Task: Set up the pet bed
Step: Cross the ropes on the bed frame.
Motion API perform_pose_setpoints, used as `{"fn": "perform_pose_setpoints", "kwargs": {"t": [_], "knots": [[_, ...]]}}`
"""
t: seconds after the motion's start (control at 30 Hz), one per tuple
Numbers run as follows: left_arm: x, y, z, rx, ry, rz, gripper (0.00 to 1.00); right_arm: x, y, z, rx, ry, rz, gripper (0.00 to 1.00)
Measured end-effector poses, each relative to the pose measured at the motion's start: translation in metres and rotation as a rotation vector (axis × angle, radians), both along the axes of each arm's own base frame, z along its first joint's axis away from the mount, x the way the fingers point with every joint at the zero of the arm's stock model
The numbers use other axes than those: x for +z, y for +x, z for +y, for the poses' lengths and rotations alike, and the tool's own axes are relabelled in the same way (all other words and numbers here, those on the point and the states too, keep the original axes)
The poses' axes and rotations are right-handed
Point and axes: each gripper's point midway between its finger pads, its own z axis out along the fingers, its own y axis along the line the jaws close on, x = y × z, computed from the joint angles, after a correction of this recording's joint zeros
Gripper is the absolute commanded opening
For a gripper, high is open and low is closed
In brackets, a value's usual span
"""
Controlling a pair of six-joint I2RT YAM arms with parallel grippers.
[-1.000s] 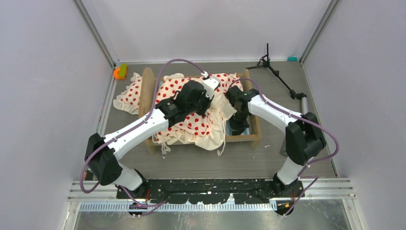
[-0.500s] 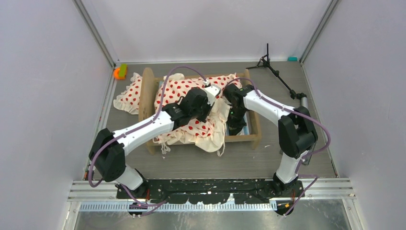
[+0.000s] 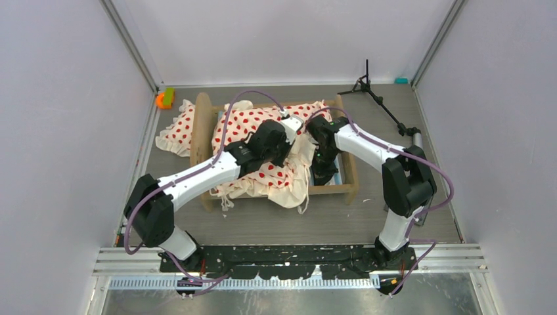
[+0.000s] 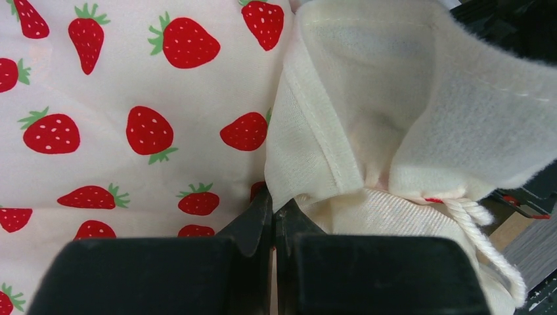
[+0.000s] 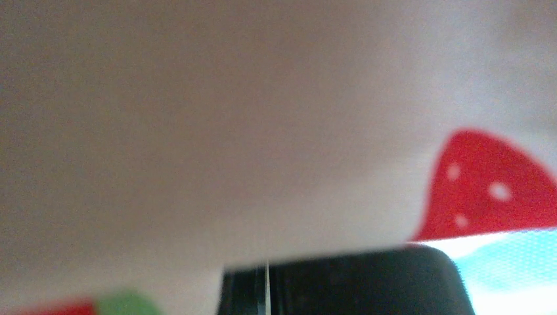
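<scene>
Pet bed point(image 3: 200, 121) sits mid-tabletop point(image 3: 263, 220), its rounded wooden end boards to left and right, with the cream strawberry-print bedding point(image 3: 253, 121) heaped across it and spilling over the near rail. The left claw point(image 4: 274, 220) is closed tight on a folded cream hem of that bedding, over the bed's right half; a white cord point(image 4: 489, 246) trails from the fold. The right claw point(image 5: 267, 283) is closed too, pointing down just inside the right end board. Cloth is pressed so close to its lens that it cannot be told whether any is pinched. A strip of blue-striped mattress point(image 3: 339, 177) shows bare at the near right corner. A matching ruffled cushion point(image 3: 174, 131) lies on the tabletop just left of the frame.

The step in hand appears to be spreading the cover over the mattress, and it looks roughly midway. Done well, it likely calls for drawing the held hem toward the right end board low and slow, so that the bunched cloth unrolls rather than lifting whole. The right claw would serve best pinning or tugging the near right corner at the same pace. The frame looks light and may slide if the pull is hard, and the ruffle or cord could catch on the end board.
</scene>
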Motion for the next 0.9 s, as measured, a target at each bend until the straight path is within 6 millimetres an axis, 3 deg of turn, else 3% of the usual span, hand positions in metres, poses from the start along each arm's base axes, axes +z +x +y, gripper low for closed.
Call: {"fn": "perform_pose_setpoints", "kwargs": {"t": [0.3, 0.4, 0.7, 0.9], "knots": [[-0.007, 0.003, -0.002, 0.005, 0.006, 0.006, 0.0, -0.009, 0.001, -0.003, -0.057, -0.045, 0.003, 0.0], [-0.009, 0.004, -0.002, 0.008, 0.008, 0.006, 0.0, -0.007, 0.002, -0.003, -0.072, -0.062, -0.01, 0.12], [-0.012, 0.004, -0.001, 0.013, 0.016, 0.007, 0.0, 0.021, 0.015, -0.009, -0.109, -0.081, -0.176, 0.27], [-0.011, 0.004, -0.001, 0.014, 0.016, 0.007, 0.0, 0.07, 0.033, -0.022, -0.153, -0.067, -0.339, 0.41]]}}
